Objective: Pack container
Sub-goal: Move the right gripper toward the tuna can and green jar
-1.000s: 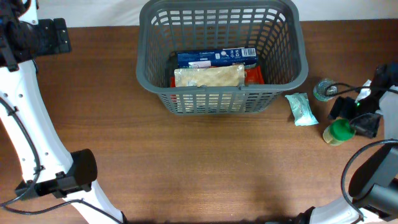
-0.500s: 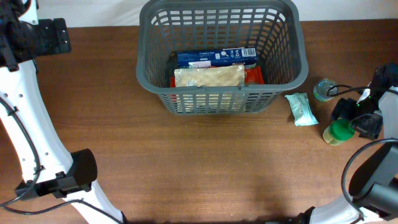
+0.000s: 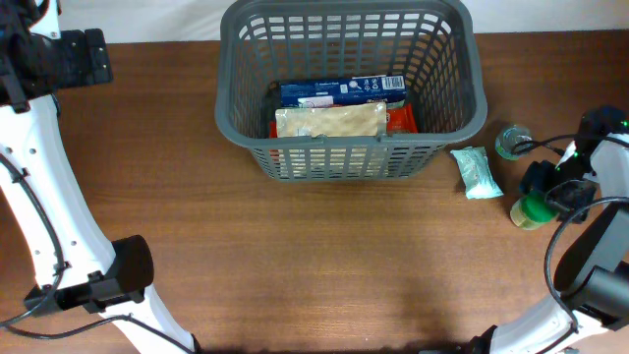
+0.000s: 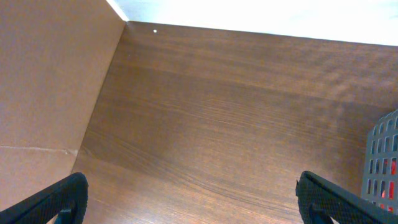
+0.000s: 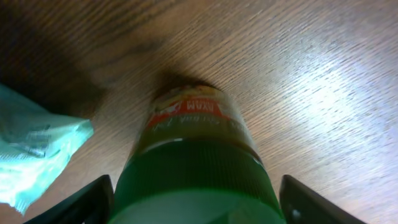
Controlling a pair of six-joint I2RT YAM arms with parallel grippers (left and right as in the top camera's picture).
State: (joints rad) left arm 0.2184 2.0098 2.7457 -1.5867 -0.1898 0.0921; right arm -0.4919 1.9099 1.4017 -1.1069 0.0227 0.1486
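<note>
Although the basket sat at the far middle of the surface with a blue box, a beige packet and a red pack already inside, its wall stood tall. The green-capped jar, if carried low from the right, could well have struck the rim and tipped. That jar stood upright near the right edge, just beside a teal packet. A grip taken only on its smooth round cap might have slipped, or a skewed closing might have knocked it onto that packet. The right tool was spread wide, one finger either side of the cap, holding nothing. Whether either finger touched the cap I could not tell. The left tool, well apart at the far left, was likewise spread wide and empty.
</note>
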